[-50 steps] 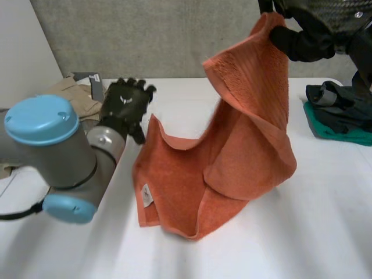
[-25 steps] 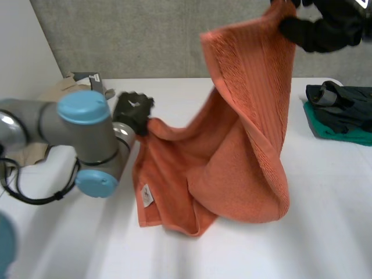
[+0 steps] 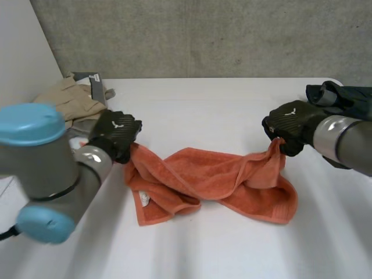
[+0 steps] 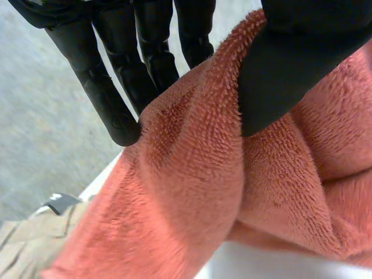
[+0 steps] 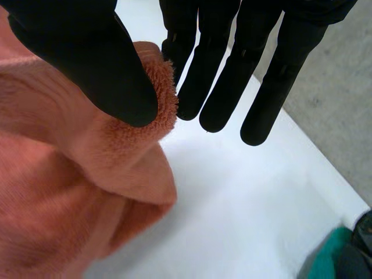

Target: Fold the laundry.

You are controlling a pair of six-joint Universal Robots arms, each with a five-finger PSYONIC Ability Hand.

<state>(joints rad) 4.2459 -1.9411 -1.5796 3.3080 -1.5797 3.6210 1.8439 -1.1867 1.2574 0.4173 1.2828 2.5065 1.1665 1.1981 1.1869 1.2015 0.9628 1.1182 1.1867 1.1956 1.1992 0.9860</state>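
**A:** Status?

**B:** I'm bringing the orange towel [image 3: 215, 180] down. A second ago my right hand [image 3: 289, 125] was holding it high; now it's lying rumpled on the desk [image 3: 192, 250], stretched between both hands. My left hand [image 3: 116, 135] is gripping one end, fingers [image 4: 116, 99] and thumb clamped on the terry. The right is pinching the opposite corner.

**A:** Meaning?

**B:** Both ends are held, so I'm reading it as ready to spread flat. No fold yet.

**A:** Count?

**B:** One towel, two hands, two other heaps: beige pile [image 3: 72, 102], dark-and-green pile [image 3: 343, 99].
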